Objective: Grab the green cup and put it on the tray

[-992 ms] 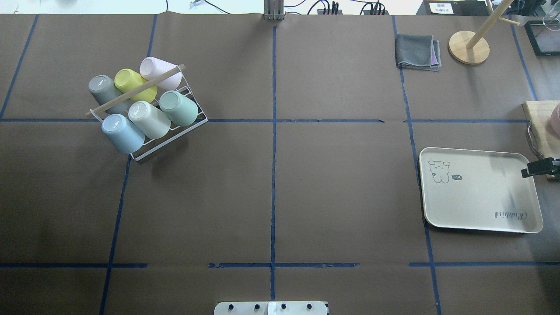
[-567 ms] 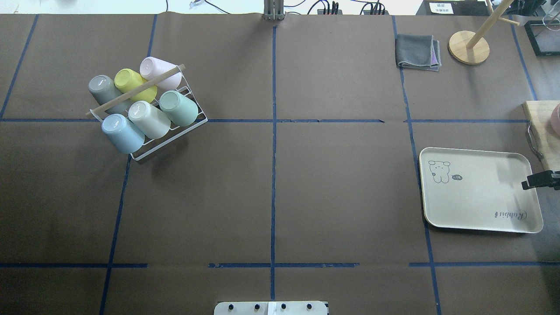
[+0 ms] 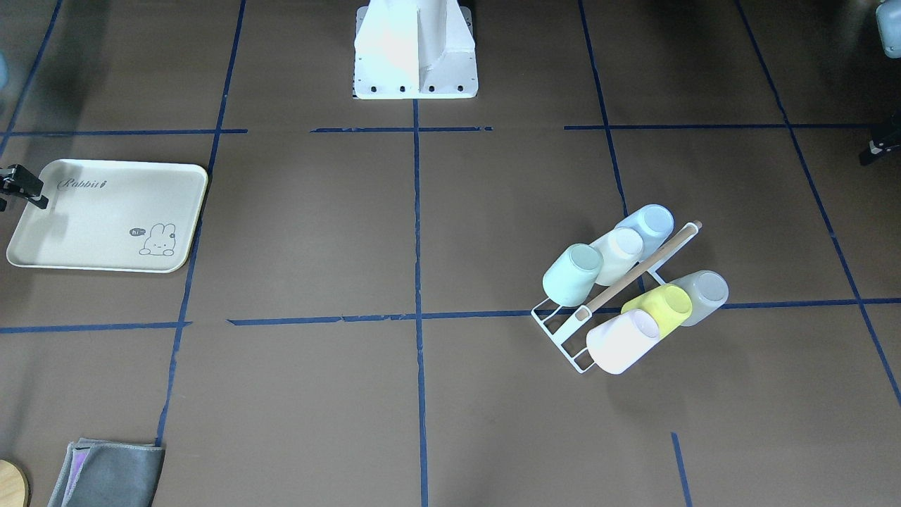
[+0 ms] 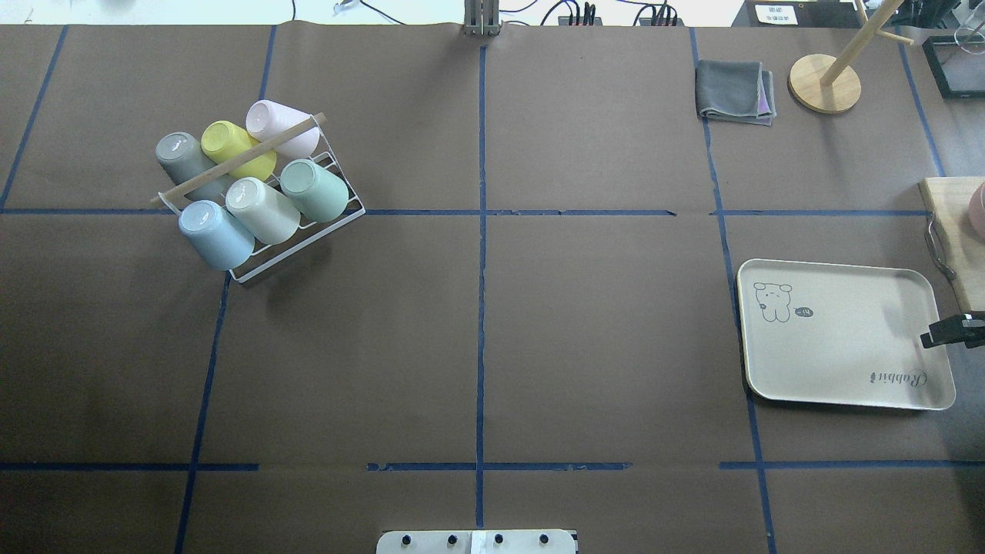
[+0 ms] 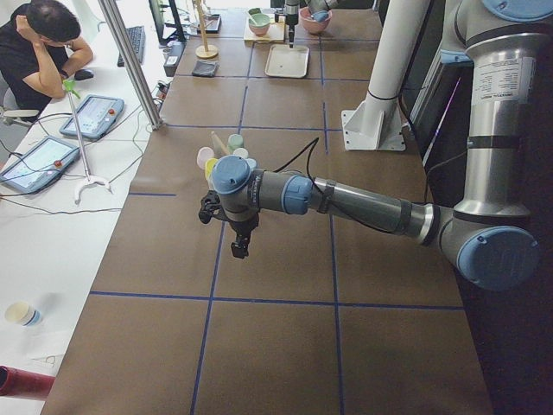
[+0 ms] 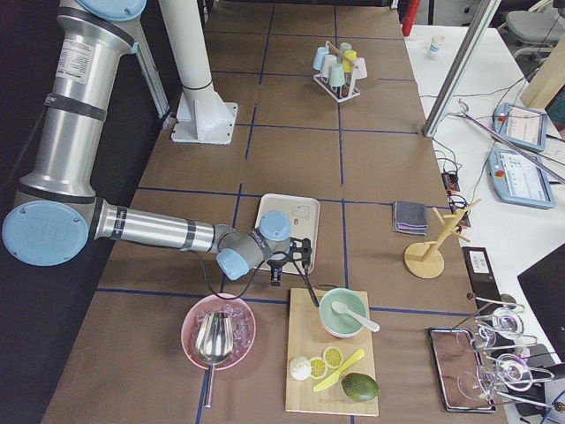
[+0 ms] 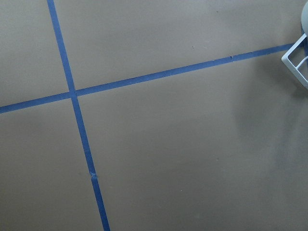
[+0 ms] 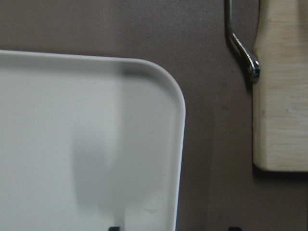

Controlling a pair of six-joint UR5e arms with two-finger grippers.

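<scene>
In the front-facing view the green cup [image 3: 571, 274] rests tilted on the white wire rack [image 3: 559, 336], at the left end of its far row, touching a cream cup [image 3: 619, 255]. The tray [image 3: 98, 232] lies far left on the surface [image 3: 317, 232], well apart from the rack. The left gripper [image 3: 880, 144] barely shows at the right edge, and I cannot tell how its fingers stand.

From overhead, the right gripper [image 4: 950, 331] hangs over the tray's right rim.

In the right wrist view two dark fingertips [image 8: 113, 228] sit apart, clamping nothing, with the tray's rim between them.
</scene>
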